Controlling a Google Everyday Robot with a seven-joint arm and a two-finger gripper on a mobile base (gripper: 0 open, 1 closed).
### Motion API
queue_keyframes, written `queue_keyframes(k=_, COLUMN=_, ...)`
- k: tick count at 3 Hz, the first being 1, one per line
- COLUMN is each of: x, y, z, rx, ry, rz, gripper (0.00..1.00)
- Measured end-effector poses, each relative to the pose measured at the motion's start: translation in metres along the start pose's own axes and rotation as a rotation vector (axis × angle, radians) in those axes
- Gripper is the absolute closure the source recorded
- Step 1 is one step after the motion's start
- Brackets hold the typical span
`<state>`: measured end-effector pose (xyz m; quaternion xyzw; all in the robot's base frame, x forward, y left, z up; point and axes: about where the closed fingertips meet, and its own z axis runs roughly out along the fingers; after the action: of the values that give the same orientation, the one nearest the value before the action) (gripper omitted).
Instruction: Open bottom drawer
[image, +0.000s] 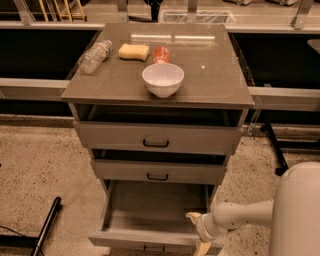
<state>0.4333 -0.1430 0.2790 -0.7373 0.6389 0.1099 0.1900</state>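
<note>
The grey-brown cabinet (235, 97) has three drawers. The bottom drawer (150, 215) is pulled far out and shows its plain grey inside; its small black handle (153, 248) is at the lower frame edge. My gripper (197, 232) sits at the drawer's front right corner, on the end of my white arm (240, 216) that reaches in from the right. One yellowish finger (193, 217) points over the drawer's front rim and the other (201, 247) hangs down in front of it. The top drawer (156, 137) and middle drawer (157, 171) stand slightly out.
On the cabinet top stand a white bowl (163, 79), a clear plastic bottle (94, 56) lying down, a yellow sponge (133, 51) and a red can (161, 54). A black pole (46, 226) lies on the speckled floor at left. My thick white upper arm is at right.
</note>
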Motion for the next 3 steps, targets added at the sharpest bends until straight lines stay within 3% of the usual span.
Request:
queue_keyframes(k=1, x=-0.002, y=-0.021, z=0.003, rx=0.025, ry=-0.042, rz=-0.012, gripper=0.43)
queue_keyframes(k=2, x=0.012, y=-0.046, z=0.016, rx=0.064, ry=-0.070, rz=-0.029, gripper=0.63)
queue_keyframes(k=3, x=0.035, y=-0.059, z=0.042, rx=0.057, ry=-0.065, rz=0.006, gripper=0.63)
